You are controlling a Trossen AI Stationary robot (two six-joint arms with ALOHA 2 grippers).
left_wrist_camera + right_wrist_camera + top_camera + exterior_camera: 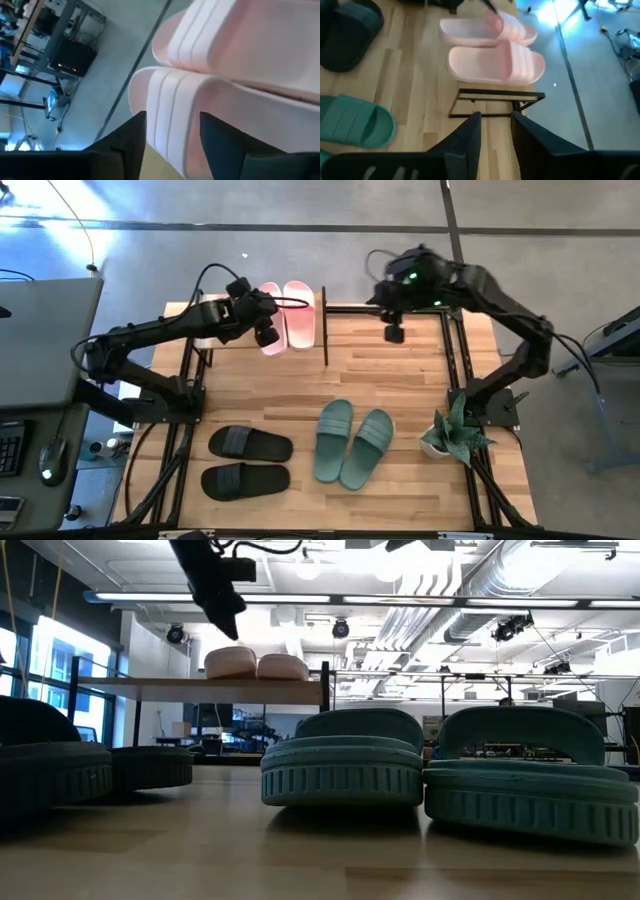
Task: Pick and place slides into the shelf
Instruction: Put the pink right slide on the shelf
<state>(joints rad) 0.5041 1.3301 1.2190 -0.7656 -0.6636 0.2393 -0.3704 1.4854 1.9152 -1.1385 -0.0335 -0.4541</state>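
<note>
Landmark for all positions: the shelf (325, 330), standing at the far edge of the worktop (400, 380), its black tube frame and pale top board visible in the low view.

Pink slides (286, 315): both lie side by side on the shelf's top board, touching or nearly so. Long axes run from the near edge of the shelf toward the far edge (parallel to each other). The right wrist view shows their straps toward the end away from the worktop centre; in the low view their rounded ends face the camera.

Left claw (266, 335): at the strap of the left-hand pink slide, directly over the shelf. Its two fingers (220, 145) stand apart, one on either side of that slide's ribbed strap, with visible gaps, so it is spread and not pinching.

Right claw (394, 333): past the shelf's right end, well apart from the pink pair. The fingers stand slightly apart with nothing between them.

Green slides (352, 442): on the worktop, nearer than the shelf and well clear of it, long axes roughly toward the shelf, tilted slightly right.

Black slides (248, 462): left of the green pair, long axes crosswise (parallel to the shelf's front).
</note>
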